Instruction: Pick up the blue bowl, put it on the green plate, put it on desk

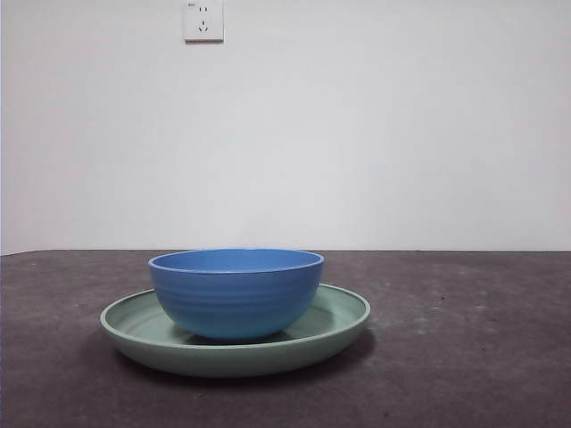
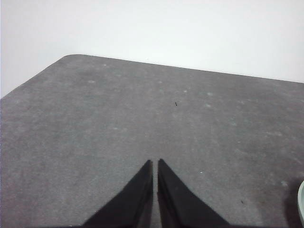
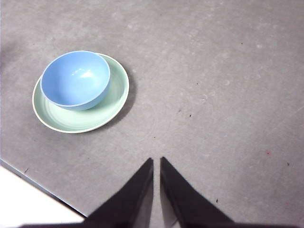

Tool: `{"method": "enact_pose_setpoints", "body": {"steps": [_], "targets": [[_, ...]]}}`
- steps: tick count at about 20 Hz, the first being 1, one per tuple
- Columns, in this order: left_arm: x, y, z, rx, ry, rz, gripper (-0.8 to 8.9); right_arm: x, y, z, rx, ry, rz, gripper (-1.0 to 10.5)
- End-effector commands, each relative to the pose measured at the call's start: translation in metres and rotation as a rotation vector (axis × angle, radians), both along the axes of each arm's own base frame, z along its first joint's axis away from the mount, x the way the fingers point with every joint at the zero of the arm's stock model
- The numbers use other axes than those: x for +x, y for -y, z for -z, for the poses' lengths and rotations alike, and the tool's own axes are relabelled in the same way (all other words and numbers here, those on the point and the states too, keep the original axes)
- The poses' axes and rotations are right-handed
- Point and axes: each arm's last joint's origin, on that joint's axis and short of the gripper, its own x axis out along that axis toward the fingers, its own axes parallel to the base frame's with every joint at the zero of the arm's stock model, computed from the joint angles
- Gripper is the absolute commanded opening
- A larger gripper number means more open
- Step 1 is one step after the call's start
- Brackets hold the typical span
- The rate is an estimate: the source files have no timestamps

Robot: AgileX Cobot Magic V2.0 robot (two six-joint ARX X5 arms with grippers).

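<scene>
The blue bowl (image 1: pixel 235 294) stands upright and empty inside the green plate (image 1: pixel 335 325), which rests on the dark desk (image 1: pixel 464 357). Both also show in the right wrist view, the bowl (image 3: pixel 76 80) sitting off-centre on the plate (image 3: pixel 114 102). My right gripper (image 3: pixel 156 161) is shut and empty, held above the desk well away from the plate. My left gripper (image 2: pixel 155 163) is shut and empty over bare desk (image 2: pixel 118 118); only a sliver of the plate's rim (image 2: pixel 301 202) shows at that picture's edge. Neither arm shows in the front view.
A white wall with a socket (image 1: pixel 203 20) stands behind the desk. The desk's rounded corner (image 2: pixel 71 57) shows in the left wrist view. The desk's edge (image 3: pixel 42 187) runs close to the plate in the right wrist view.
</scene>
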Motion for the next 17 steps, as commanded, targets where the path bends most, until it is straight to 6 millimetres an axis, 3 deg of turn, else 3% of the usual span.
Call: {"method": "enact_pose_setpoints", "body": {"steps": [1,5,8,11,15,17], "targets": [[0.001,0.000,0.006,-0.002,-0.009,-0.004,0.19,-0.001,0.000,-0.005,0.010,0.021,-0.011,0.2],[0.001,0.000,0.006,-0.002,-0.009,-0.004,0.19,-0.002,0.002,-0.005,0.012,0.025,-0.003,0.2],[0.001,0.000,0.006,-0.002,-0.009,-0.004,0.19,0.005,0.005,0.004,0.016,0.150,0.106,0.2],[0.001,0.000,0.006,-0.002,-0.008,-0.004,0.19,0.022,0.006,0.046,0.043,0.362,0.234,0.2],[0.001,0.000,0.006,-0.002,-0.008,-0.004,0.19,0.043,0.013,0.130,0.053,0.556,0.400,0.2],[0.001,0.000,0.006,-0.002,-0.008,-0.004,0.19,0.048,0.017,0.161,0.066,0.594,0.468,0.2]]}}
